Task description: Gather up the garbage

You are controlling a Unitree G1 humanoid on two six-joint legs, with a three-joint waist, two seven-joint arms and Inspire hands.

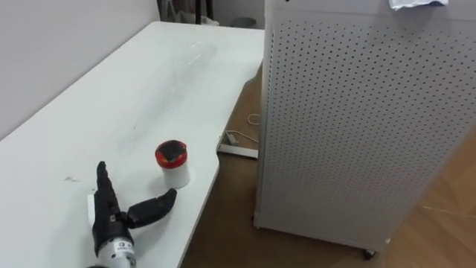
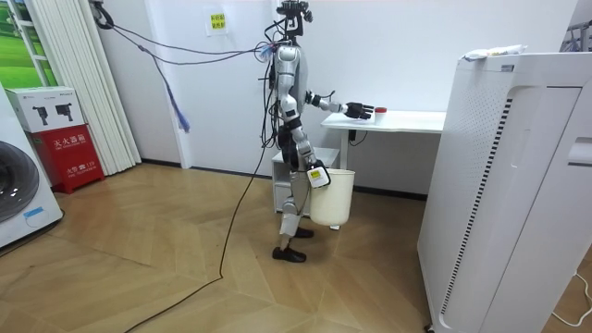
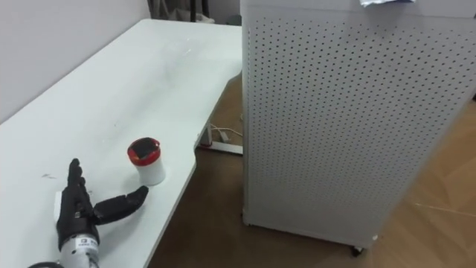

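Observation:
A small white cup with a red rim (image 1: 172, 164) stands upright near the white table's (image 1: 149, 82) right edge. My left hand (image 1: 111, 216) rests low over the table just short of it, open. Its fingers are straight and its thumb points at the cup's base, with a small gap between them. In the room view I stand at the table's end with that arm stretched over it. My right hand (image 2: 315, 173) hangs at my hip, and a white bucket (image 2: 332, 198) hangs from it, off the floor.
A tall white perforated cabinet (image 1: 364, 112) stands close to the right of the table, with a pale cloth (image 1: 416, 4) on top. A narrow strip of wood floor runs between them, with the table's white foot bar and a white cable (image 1: 238, 145) lying on it. A wall borders the table's left.

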